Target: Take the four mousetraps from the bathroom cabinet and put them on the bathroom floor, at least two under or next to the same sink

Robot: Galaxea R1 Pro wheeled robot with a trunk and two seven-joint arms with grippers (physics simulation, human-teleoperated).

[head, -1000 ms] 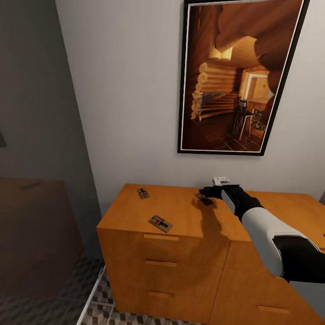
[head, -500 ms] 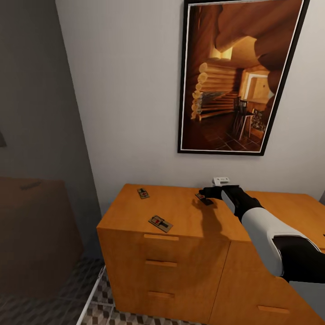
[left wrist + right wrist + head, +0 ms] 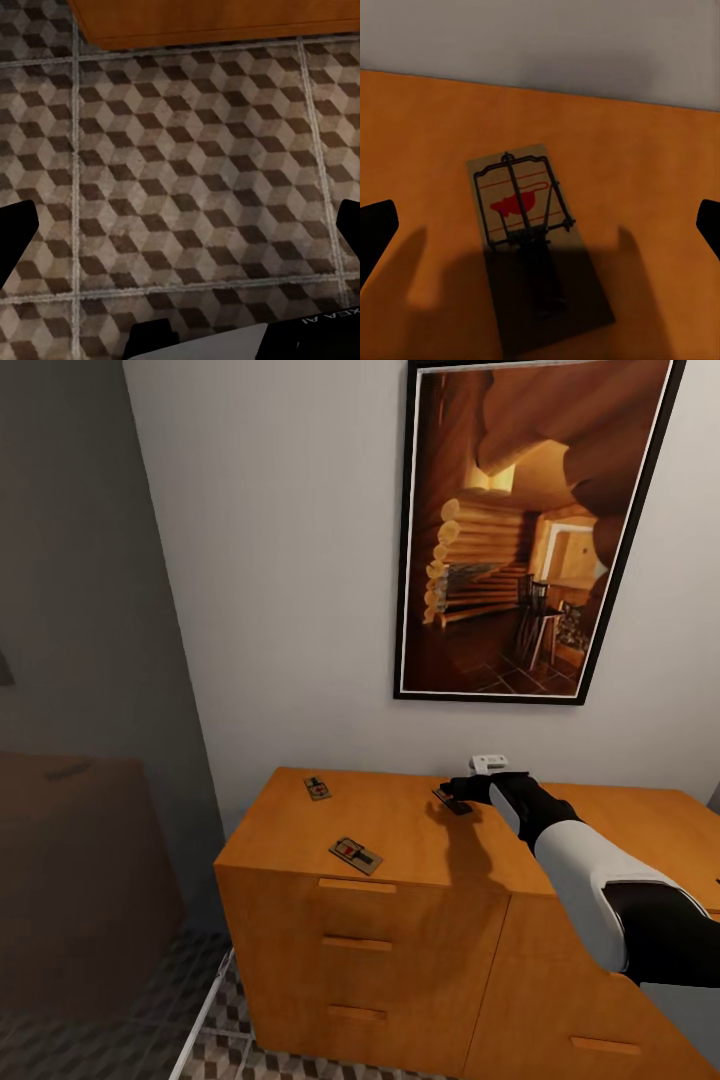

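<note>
Mousetraps: three lie flat on the cabinet point(image 3: 400, 840) top; far left one point(image 3: 318, 789), near one point(image 3: 355, 855), third point(image 3: 536, 240) under the right pincer.
Right pincer point(image 3: 452, 792): spread wide above that trap, not touching.
Left pincer point(image 3: 180, 225): spread over bathroom floor point(image 3: 187, 172).

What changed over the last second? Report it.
Almost nothing. The right tool sank slightly toward the mousetrap below it, jaws wide, nothing grasped. The other two mousetraps on the cabinet kept their places, and the left tool hangs open over the bathroom floor.
</note>
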